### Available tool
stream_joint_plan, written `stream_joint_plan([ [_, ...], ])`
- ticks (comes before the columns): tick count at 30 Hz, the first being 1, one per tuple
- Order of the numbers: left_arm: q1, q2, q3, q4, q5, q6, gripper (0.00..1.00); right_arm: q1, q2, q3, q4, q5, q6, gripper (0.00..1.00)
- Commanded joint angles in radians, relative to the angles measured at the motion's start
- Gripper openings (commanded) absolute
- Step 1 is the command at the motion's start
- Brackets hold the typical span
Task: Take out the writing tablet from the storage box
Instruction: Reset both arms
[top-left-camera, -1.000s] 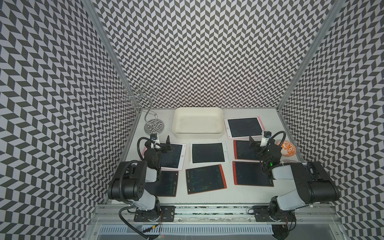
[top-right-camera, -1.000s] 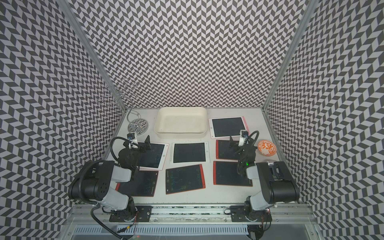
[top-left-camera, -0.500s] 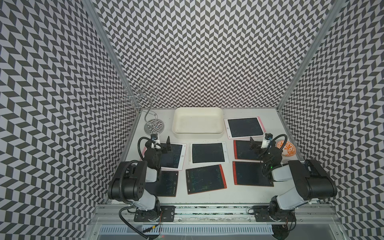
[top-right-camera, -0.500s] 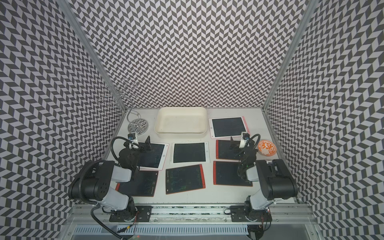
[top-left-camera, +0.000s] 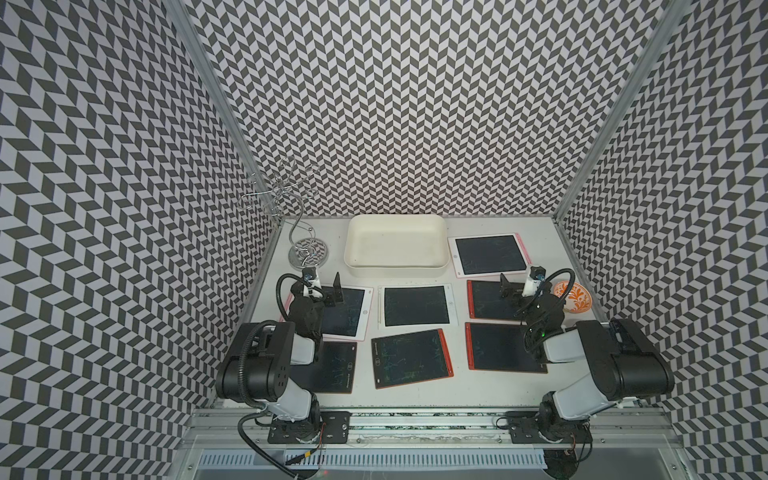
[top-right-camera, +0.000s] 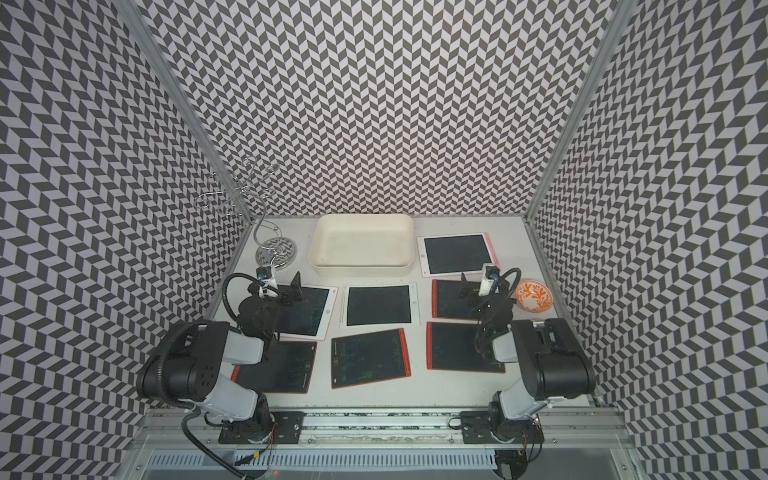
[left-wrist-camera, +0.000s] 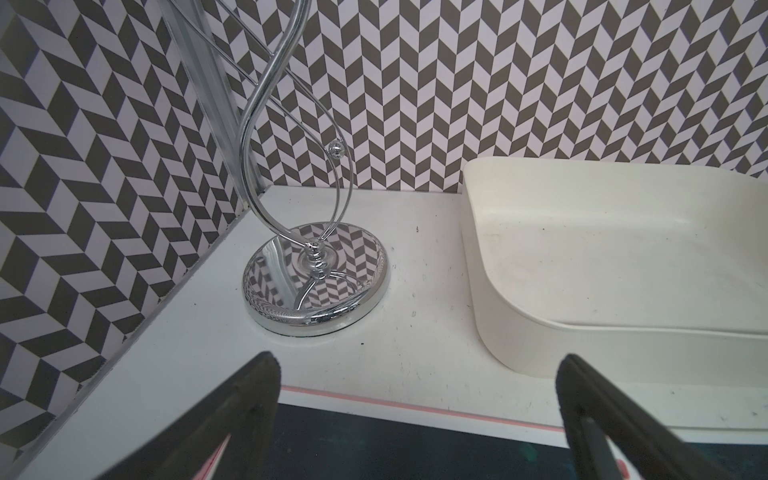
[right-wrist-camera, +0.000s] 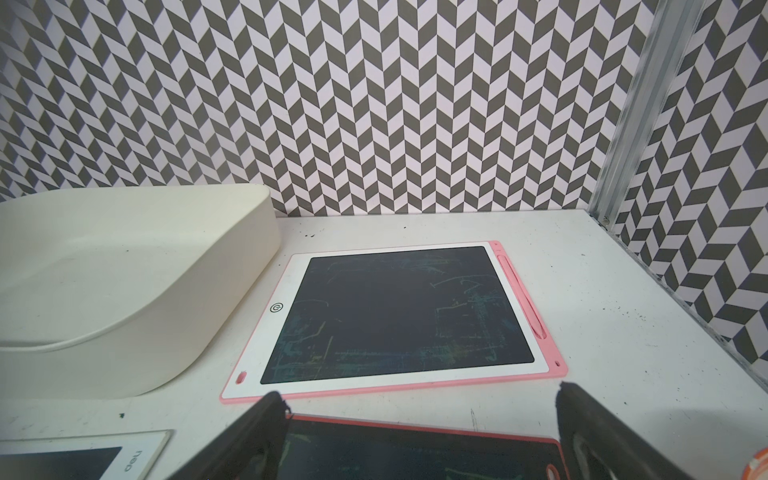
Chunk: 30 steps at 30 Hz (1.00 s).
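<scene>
Left gripper and right gripper both hang with jaws spread wide and nothing between them; the storage box is empty.

In both top views the box stands at the upper middle of the table, and as much of its floor as the wrist views show is bare. Seven writing tablets lie flat on the table below it and to its right, with the pink-framed tablet just beside its right wall. On that showing the removal looks finished, and I judge that nothing is left except parking the arms. Compared with the frames from a second and half a second ago, the box and tablets lie exactly as they did and the left arm is unchanged. The right arm's posture has shifted only slightly, with its jaws just as wide.
</scene>
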Motion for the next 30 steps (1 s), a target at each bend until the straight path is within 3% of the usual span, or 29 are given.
stream_joint_plan([
  [1, -0.004, 0.002, 0.015, 0.003, -0.009, 0.017, 0.99, -0.006, -0.015, 0.01, 0.063, -0.009, -0.003, 0.99],
  [21, -0.004, -0.007, -0.009, 0.038, -0.012, 0.016, 0.99, -0.005, -0.016, 0.006, 0.065, -0.011, -0.007, 0.99],
  [25, -0.003, -0.016, -0.061, 0.123, -0.035, 0.008, 0.99, -0.005, -0.024, -0.012, 0.088, -0.031, -0.017, 0.99],
  [30, -0.002, -0.008, -0.041, 0.094, -0.057, -0.002, 0.99, -0.005, -0.047, -0.095, 0.184, -0.002, -0.007, 0.99],
])
